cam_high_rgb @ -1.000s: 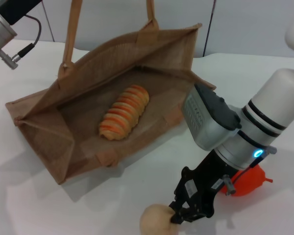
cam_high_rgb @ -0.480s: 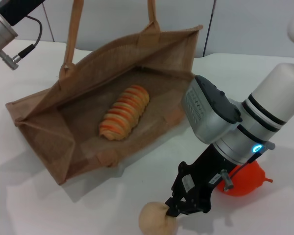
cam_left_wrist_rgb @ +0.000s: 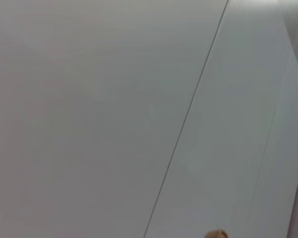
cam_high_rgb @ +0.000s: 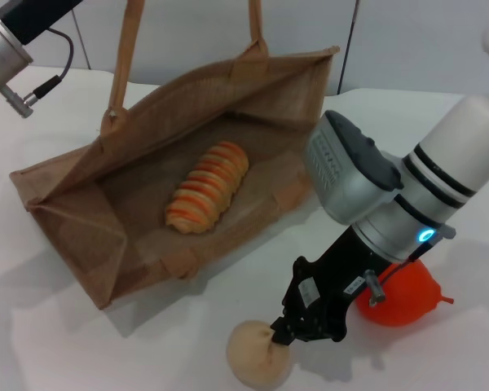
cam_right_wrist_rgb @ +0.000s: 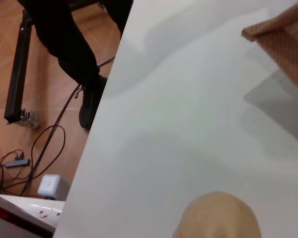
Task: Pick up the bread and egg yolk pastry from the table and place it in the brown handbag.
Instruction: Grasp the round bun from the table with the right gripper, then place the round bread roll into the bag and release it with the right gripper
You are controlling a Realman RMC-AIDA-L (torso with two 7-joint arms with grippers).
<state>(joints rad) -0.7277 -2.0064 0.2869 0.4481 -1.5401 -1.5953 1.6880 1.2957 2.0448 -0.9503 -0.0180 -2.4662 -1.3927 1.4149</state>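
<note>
Half the job looks done: the bread [cam_high_rgb: 208,189] lies inside the brown handbag [cam_high_rgb: 65,220], its long axis running from lower left to upper right across the middle of the head view. That leaves the egg yolk pastry [cam_high_rgb: 258,353], held just off the white table [cam_high_rgb: 81,342] at the bottom centre of the frame, outside the bag and below its open mouth.

The right gripper [cam_high_rgb: 287,334] is right there, dropping in from the lower right, its black fingertips gripping the pastry's top. The pastry lies just to the left of and slightly below the tips, with its top caught between them. The jaws are nearly shut, pinching it. The pastry is round, so there was no long axis to line up on, only the centre to find.

The right wrist view shows the pastry's pale dome [cam_right_wrist_rgb: 219,217] cut off at the bottom edge, with no fingers visible, plus a corner of the bag at upper right.

The right arm is plainly the nearer one. The left arm [cam_high_rgb: 4,49] sits parked at the upper left corner (its wrist camera sees only blank wall), gripper out of sight.

A red-orange fruit [cam_high_rgb: 403,295] rests behind the right wrist, partly hidden.
</note>
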